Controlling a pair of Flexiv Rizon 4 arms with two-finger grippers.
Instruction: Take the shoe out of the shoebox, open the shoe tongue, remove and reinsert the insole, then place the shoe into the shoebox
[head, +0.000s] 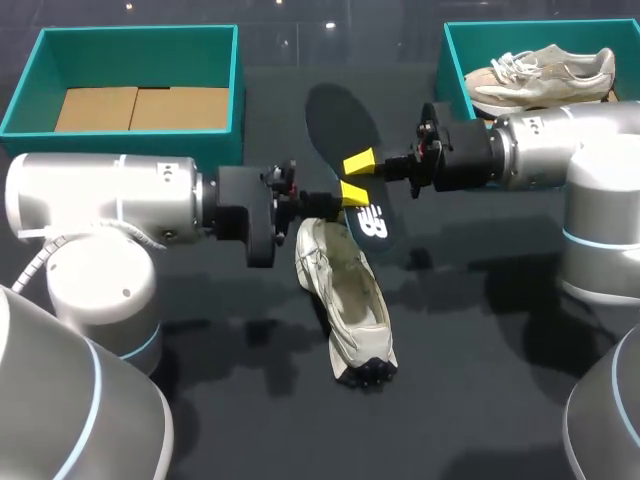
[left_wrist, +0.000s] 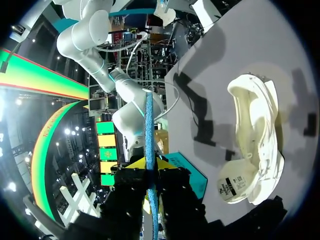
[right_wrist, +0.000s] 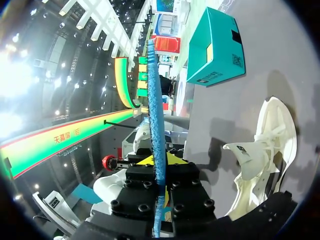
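My left claw and right claw both clench the removed insole; next it likely needs sliding into the shoe.

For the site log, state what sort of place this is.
Likely a robot test bench for shoe handling: a dark table, a left shoebox and a right shoebox, and the left gripper and right gripper both shut on an insole near a loose shoe.
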